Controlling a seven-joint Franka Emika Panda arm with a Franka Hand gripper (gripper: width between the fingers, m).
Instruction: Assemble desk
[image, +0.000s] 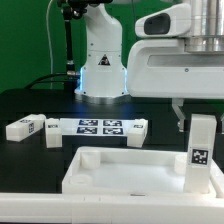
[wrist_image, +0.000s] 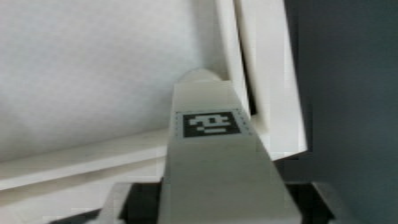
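Observation:
The white desk tabletop (image: 120, 172) lies rim-up at the front of the black table. One white square leg (image: 201, 148) with a tag stands upright at the tabletop's corner on the exterior view's right. My gripper (image: 199, 112) comes down from above and is shut on the leg's upper end. In the wrist view the leg (wrist_image: 217, 140) runs from my gripper (wrist_image: 222, 203) down to the tabletop's raised rim (wrist_image: 262, 70), with a dark finger (wrist_image: 150, 196) showing on either side of it. Whether the leg's foot is seated in the tabletop is hidden.
Three loose white legs (image: 22, 127) (image: 55, 130) (image: 135, 131) lie behind the tabletop, around the marker board (image: 98, 126). The robot's white base (image: 102, 70) stands at the back centre. A dark stand (image: 66, 40) rises at the back on the exterior view's left.

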